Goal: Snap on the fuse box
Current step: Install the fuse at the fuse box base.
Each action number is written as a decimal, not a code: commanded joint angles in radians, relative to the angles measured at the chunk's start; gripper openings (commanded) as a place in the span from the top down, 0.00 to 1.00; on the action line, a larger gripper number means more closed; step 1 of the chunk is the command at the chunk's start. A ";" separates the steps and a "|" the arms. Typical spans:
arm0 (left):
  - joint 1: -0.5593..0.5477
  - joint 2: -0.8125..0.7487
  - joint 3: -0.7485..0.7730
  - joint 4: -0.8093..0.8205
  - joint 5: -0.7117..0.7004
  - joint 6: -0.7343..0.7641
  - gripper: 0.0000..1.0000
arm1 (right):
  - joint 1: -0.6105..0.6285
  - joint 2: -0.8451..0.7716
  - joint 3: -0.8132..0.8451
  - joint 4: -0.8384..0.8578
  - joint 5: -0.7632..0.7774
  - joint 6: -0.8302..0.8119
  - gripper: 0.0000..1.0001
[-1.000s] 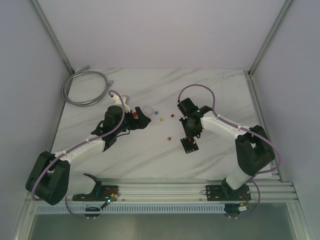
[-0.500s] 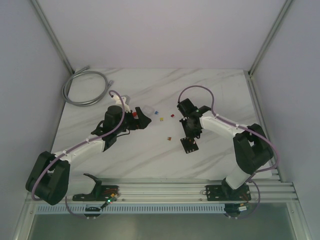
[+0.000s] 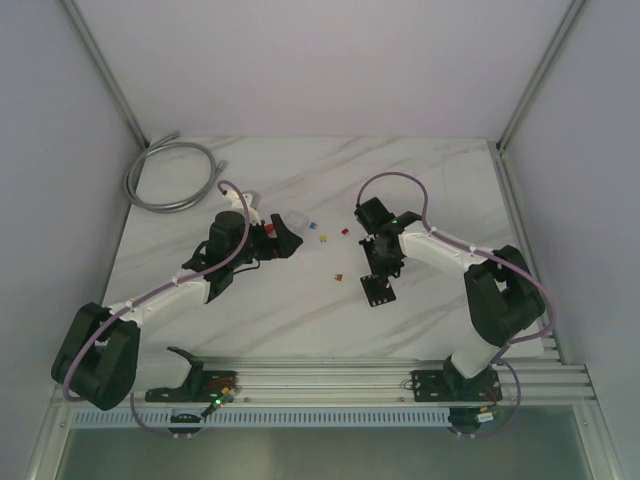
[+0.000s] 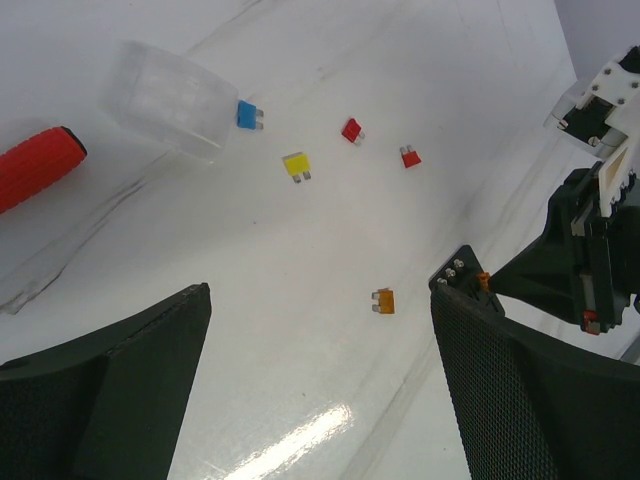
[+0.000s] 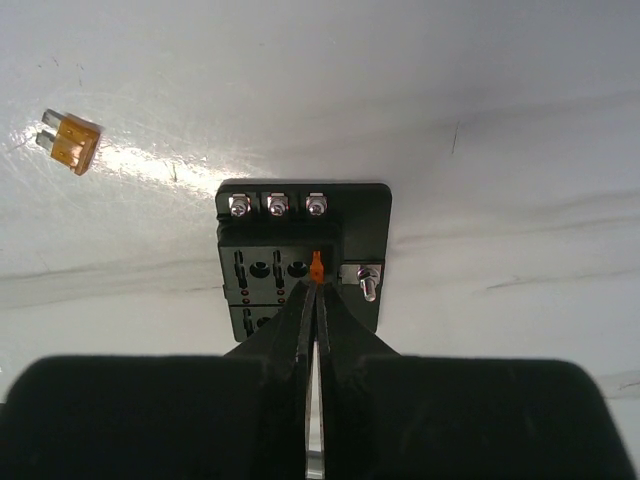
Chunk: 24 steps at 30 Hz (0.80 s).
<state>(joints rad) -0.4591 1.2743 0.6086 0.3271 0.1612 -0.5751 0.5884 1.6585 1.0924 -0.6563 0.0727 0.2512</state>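
The fuse box is a small black block lying flat on the marble table; the right wrist view shows its slots and three screws. My right gripper stands right over it, shut on a small orange fuse whose tip is at a slot of the box. My left gripper is open and empty above the table, left of the box. One corner of the box shows in the left wrist view.
A clear square cover and a red-handled tool lie by the left gripper. Loose fuses lie between the arms: blue, yellow, two red, one orange. A grey cable coil lies far left.
The right gripper has shifted very slightly over the fuse box. The left arm has not moved.
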 commanded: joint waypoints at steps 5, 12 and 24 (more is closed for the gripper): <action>0.005 -0.013 0.016 0.000 0.015 -0.005 0.00 | -0.012 0.069 -0.086 -0.034 0.004 0.010 1.00; 0.005 -0.020 0.012 0.000 0.007 -0.003 0.00 | -0.013 0.130 -0.119 -0.031 0.009 0.007 1.00; 0.005 -0.017 0.010 0.001 0.009 -0.002 0.00 | -0.014 0.283 -0.057 -0.029 0.022 -0.013 1.00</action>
<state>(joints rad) -0.4591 1.2743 0.6086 0.3271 0.1608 -0.5755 0.5816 1.7329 1.1366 -0.6956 0.0708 0.2462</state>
